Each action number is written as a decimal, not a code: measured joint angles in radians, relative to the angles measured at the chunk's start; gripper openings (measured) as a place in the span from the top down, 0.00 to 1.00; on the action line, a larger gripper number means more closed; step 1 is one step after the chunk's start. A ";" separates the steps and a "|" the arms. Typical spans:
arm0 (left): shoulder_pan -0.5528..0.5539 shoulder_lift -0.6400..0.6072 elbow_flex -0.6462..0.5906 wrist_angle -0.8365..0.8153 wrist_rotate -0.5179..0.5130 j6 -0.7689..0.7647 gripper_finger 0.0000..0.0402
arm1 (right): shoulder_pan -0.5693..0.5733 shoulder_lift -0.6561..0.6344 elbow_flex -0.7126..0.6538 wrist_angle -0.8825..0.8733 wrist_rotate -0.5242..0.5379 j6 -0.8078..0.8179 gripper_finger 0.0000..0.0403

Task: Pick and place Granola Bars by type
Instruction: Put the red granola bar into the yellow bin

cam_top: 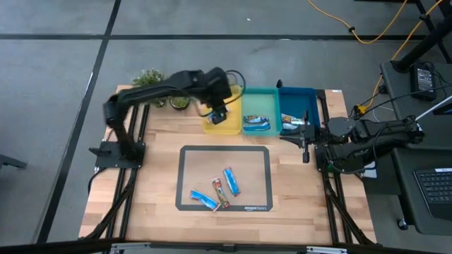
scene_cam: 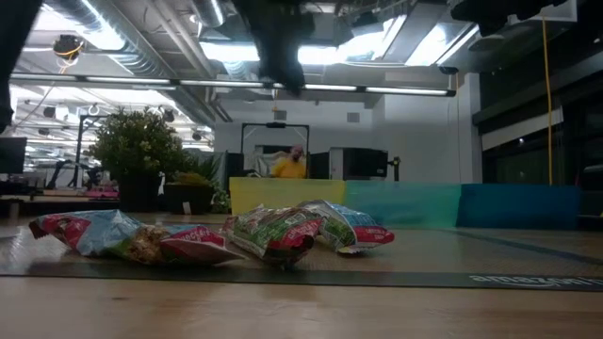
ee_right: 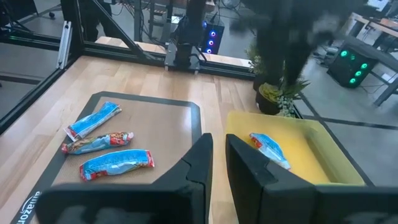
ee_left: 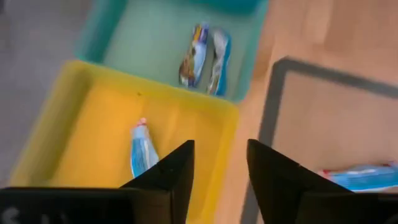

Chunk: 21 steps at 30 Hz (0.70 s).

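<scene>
Left pincer released, empty, over yellow tray holding 1 blue bar; right pincer nearly clenched, empty, beside blue tray; 2 bars in teal tray, 3 bars on mat on surface.

Three granola bars lie on a dark-edged mat on the wooden counter. At three o'clock of them in the right wrist view, one blue bar rests inside the yellow tray. The right gripper has its jaws nearly together, holding nothing.
</scene>
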<state>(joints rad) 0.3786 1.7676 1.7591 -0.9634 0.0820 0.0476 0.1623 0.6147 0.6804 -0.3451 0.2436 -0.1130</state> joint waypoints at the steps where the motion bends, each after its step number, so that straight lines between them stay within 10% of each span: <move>1: -0.010 -0.039 -0.008 -0.003 -0.003 -0.012 0.65 | 0.000 0.000 0.000 -0.001 0.000 -0.001 0.88; 12: -0.221 -0.402 -0.133 -0.097 -0.015 -0.080 0.65 | 0.000 0.000 0.000 -0.006 0.000 -0.004 0.88; 21: -0.488 -0.448 -0.214 -0.114 -0.038 -0.269 0.65 | 0.000 0.000 0.000 -0.007 0.000 -0.004 0.88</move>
<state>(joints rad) -0.1092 1.3200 1.5446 -1.0779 0.0444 -0.2210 0.1623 0.6147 0.6804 -0.3523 0.2436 -0.1173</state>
